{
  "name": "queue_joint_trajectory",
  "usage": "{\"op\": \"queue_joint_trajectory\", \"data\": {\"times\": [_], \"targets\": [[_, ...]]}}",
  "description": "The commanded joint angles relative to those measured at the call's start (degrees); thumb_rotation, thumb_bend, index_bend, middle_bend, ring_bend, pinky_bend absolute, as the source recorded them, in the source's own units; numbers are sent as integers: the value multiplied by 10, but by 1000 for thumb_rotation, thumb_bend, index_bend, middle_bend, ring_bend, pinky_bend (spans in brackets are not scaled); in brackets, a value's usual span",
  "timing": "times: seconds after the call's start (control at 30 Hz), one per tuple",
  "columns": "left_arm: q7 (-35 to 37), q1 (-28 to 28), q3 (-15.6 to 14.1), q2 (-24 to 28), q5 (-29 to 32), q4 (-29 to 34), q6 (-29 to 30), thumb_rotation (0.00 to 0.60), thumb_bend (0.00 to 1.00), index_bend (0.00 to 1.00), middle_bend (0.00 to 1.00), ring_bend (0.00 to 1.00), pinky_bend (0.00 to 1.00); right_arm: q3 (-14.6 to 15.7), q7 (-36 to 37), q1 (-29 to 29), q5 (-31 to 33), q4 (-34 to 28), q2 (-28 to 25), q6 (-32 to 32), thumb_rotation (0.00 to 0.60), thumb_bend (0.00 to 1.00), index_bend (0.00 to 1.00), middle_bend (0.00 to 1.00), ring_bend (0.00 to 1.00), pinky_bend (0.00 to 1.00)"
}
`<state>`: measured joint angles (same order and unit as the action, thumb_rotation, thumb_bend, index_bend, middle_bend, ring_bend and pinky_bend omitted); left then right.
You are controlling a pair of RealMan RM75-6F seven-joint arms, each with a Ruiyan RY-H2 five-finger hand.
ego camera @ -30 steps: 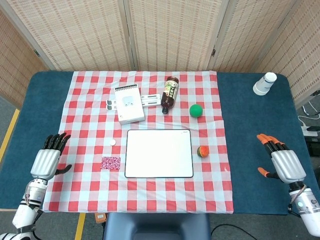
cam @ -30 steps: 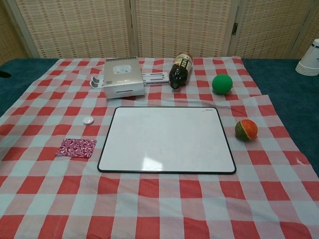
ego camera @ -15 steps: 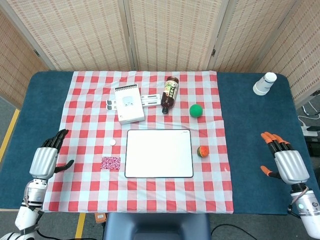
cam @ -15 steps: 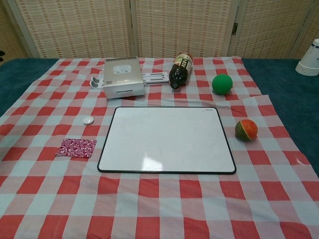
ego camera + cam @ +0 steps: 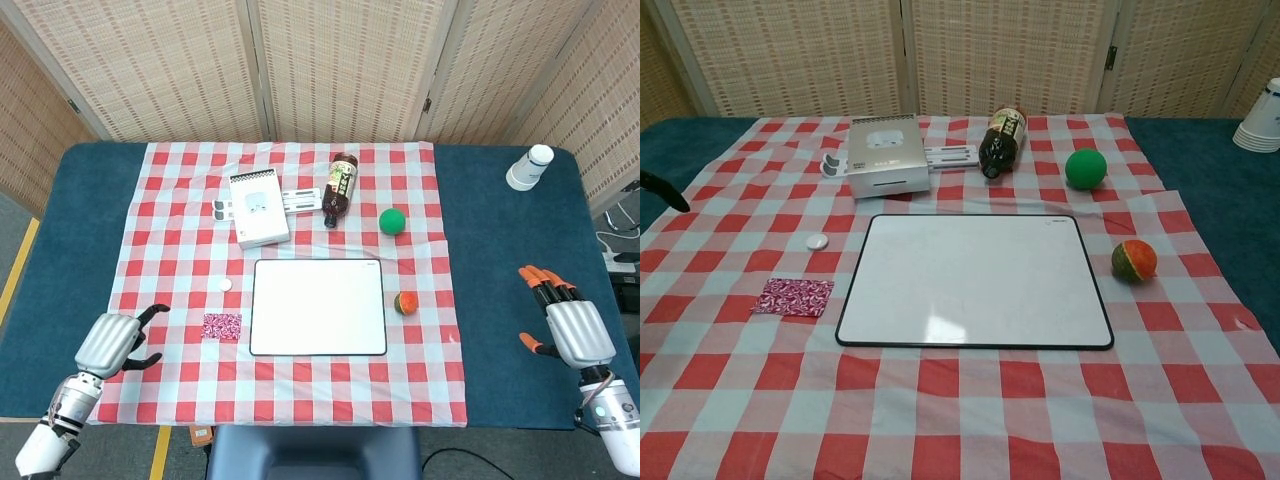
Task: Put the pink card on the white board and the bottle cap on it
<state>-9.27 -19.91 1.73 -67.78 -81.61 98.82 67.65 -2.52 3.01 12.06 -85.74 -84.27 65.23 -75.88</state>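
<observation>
nothing has been put in place yet, so this looks like the very first step: going for the pink card (image 5: 222, 325). the card lies flat on the cloth in the lower left part of the head view, just beside the left edge of the white board (image 5: 318, 306) but not touching it. the little white bottle cap (image 5: 226, 285) sits above the card, near the board's upper left corner, also apart from it. the board has nothing on it.

the left hand (image 5: 118, 341) is at the lower left of the head view, near the card but not on it. it holds nothing and its fingers are curled a bit, with a gap between them. in the chest view only a dark fingertip shows at the left edge. the right hand (image 5: 570, 326) is at the far right, well away from everything, fingers spread wide and holding nothing.

i think the left hand needs to slide over to the card next and pinch its edge. the card is thin and flat, so that may be hard.

the table has a dark blue cover with a red and white check cloth (image 5: 170, 230) on top. at the back of the cloth are a white box (image 5: 258, 208), a brown bottle (image 5: 340, 187) lying down and a green ball (image 5: 392, 221). an orange and green ball (image 5: 405, 303) is just right of the board. white cups (image 5: 528, 167) stand at the upper right. woven screens (image 5: 340, 60) close off the back
</observation>
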Motion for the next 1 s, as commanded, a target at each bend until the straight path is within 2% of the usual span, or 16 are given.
{"op": "queue_joint_trajectory", "data": {"times": [0.03,0.2,0.4,0.67,1.0], "targets": [[-63,0,5,-44,46,32,10,600,207,302,1000,1000,1000,0,0,0,1,0,0,1,600,115,34,62,0,217],[-153,-12,12,-88,107,61,0,600,223,305,1000,1000,1000,-1,1,1,1,1,-1,2,600,115,34,63,0,217],[-221,-34,36,-146,155,34,7,600,232,255,1000,1000,1000,0,6,-1,-1,1,-3,-1,600,116,34,63,0,216],[-239,-63,59,-159,214,26,-19,600,242,267,1000,1000,1000,-2,0,-2,1,3,-2,-3,600,115,34,63,0,217],[-271,-98,80,-170,331,30,-39,600,253,269,1000,1000,1000,-4,0,-2,3,4,-1,-3,600,115,34,63,0,216]]}}
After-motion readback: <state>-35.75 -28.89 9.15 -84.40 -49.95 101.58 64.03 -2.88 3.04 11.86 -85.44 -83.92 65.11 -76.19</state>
